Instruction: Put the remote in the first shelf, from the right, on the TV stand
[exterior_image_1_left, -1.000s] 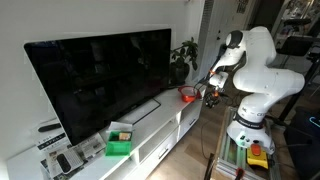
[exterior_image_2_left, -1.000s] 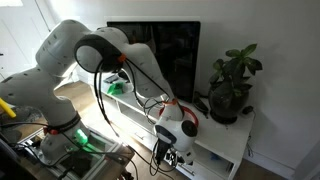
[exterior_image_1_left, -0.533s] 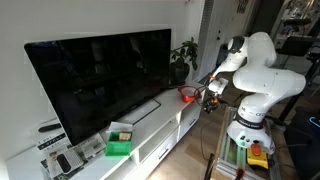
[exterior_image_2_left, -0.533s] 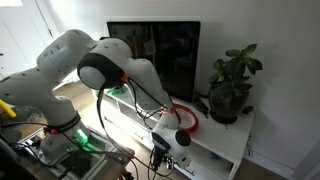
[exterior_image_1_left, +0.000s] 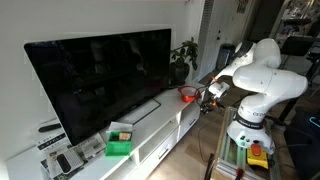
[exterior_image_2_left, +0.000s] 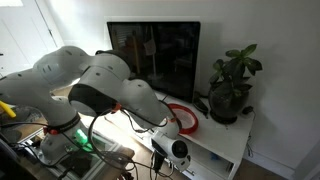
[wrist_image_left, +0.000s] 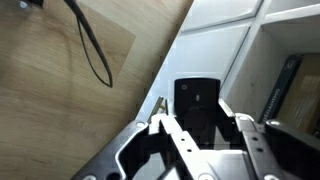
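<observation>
My gripper (wrist_image_left: 200, 120) is shut on a black remote (wrist_image_left: 198, 100), which sticks out between the two fingers in the wrist view. It hangs low in front of the glossy white TV stand (wrist_image_left: 225, 40), beside an open compartment (wrist_image_left: 290, 70) that holds a dark upright item (wrist_image_left: 280, 88). In both exterior views the gripper (exterior_image_1_left: 210, 97) (exterior_image_2_left: 168, 152) is lowered at the front of the TV stand (exterior_image_1_left: 150, 135) (exterior_image_2_left: 225, 140), near the end with the potted plant. The remote is too small to make out there.
A big black TV (exterior_image_1_left: 100, 75) stands on the cabinet. A red bowl (exterior_image_2_left: 183, 118) and a potted plant (exterior_image_2_left: 230, 85) sit on the end by the arm. A green box (exterior_image_1_left: 119, 142) and small devices lie at the other end. Wooden floor with a black cable (wrist_image_left: 95, 50) lies below.
The arm has swung lower and forward in front of the TV stand, bringing the gripper with the remote down toward the cabinet's front.
</observation>
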